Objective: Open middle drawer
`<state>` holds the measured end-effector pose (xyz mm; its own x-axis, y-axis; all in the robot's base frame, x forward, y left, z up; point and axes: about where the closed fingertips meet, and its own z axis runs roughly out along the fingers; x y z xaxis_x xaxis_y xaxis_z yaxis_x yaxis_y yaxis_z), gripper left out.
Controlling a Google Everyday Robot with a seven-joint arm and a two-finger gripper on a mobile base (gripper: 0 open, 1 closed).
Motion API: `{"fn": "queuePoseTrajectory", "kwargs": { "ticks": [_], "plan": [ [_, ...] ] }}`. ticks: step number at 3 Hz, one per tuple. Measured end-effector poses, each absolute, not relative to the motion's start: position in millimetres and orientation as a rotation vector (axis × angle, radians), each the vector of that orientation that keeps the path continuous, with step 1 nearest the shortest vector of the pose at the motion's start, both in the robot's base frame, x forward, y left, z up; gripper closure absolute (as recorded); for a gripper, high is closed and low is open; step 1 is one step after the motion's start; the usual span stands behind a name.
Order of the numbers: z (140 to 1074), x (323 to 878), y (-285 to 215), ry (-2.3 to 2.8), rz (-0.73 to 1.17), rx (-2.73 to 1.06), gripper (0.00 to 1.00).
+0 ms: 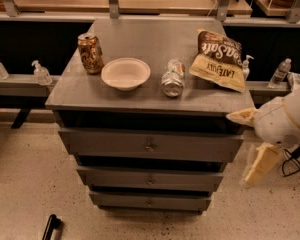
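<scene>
The grey cabinet [85,91] has three drawers. The middle drawer [115,177] is a low flat grey front with a small round knob [150,180], and it looks shut. The taller top drawer [105,145] is above it and the narrow bottom drawer [120,201] below it. My gripper [251,141] is at the cabinet's right side, level with the top and middle drawers, on a white arm [285,120]. One cream finger [241,116] is by the cabinet's top corner and the other [261,164] hangs lower, so it is open and empty.
On the cabinet top are a brown can [90,53], a white bowl [125,73], a silver can lying on its side [173,77] and a chip bag [217,59]. Pump bottles [40,73] and a water bottle [280,73] stand on the ledges behind. A black object [51,226] lies on the floor.
</scene>
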<state>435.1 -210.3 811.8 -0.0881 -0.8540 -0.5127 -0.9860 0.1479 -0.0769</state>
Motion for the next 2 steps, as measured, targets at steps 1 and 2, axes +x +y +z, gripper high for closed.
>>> {"fn": "queuePoseTrajectory", "kwargs": {
  "ticks": [1, 2],
  "plan": [
    [757.1, 431.6, -196.5, 1.872, 0.545, -1.832, 0.0],
    [706.3, 419.5, -186.5, 1.714, 0.615, -1.955, 0.0]
  ]
}}
